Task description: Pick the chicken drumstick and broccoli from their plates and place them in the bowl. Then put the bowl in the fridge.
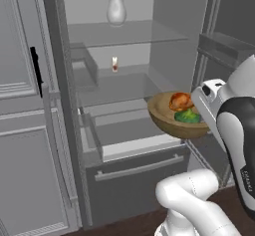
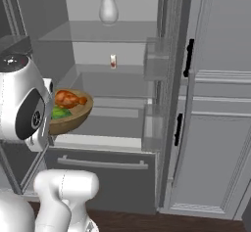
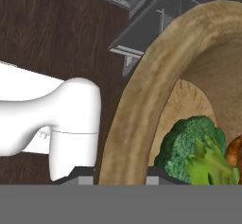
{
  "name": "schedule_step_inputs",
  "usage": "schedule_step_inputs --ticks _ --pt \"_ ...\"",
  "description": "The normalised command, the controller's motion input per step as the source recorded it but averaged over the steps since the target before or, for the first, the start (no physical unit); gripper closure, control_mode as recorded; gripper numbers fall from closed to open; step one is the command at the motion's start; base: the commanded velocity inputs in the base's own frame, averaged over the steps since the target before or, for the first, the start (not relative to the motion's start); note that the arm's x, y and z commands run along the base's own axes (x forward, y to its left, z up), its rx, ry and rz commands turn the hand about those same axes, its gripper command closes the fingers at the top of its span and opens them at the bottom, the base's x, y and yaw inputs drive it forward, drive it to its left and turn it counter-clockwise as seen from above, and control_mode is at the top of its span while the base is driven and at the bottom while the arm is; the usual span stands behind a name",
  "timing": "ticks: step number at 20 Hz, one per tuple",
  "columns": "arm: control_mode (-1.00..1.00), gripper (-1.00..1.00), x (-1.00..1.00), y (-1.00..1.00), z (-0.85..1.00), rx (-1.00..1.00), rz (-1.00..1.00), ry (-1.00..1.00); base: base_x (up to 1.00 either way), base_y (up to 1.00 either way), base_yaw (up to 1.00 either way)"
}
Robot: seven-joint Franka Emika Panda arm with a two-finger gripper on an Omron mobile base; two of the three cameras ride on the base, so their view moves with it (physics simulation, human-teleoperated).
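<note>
The tan wooden bowl (image 1: pixel 167 119) hangs in the air in front of the open fridge (image 1: pixel 139 177), at the height of its lower glass shelf. Inside the bowl lie the orange-brown chicken drumstick (image 1: pixel 180 101) and the green broccoli (image 1: pixel 187 116). From the right base view, the bowl (image 2: pixel 76 119), drumstick (image 2: pixel 68 99) and broccoli (image 2: pixel 60 112) sit beside the white hand. My gripper (image 3: pixel 118 173) is shut on the bowl's thick rim (image 3: pixel 137 105), with the broccoli (image 3: pixel 189 147) just inside it. The plates are out of view.
A white vase (image 1: pixel 116 5) stands on the fridge's top glass shelf and a small bottle (image 1: pixel 115 64) on the shelf below. Clear door bins (image 2: pixel 157 59) line the open door. A grey drawer front with a bar handle (image 2: pixel 100 163) lies under the bowl.
</note>
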Motion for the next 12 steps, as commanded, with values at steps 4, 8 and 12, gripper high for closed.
schedule_step_inputs --ticks 4,8,12 --pt "1.0 1.0 0.0 0.0 0.0 0.0 0.0 0.0 0.79 0.49 0.0" --pt "1.0 1.0 0.0 0.0 0.0 0.0 0.0 0.0 0.65 0.21 0.01" --pt "1.0 1.0 0.0 0.0 0.0 0.0 0.0 0.0 0.56 -0.09 0.06"
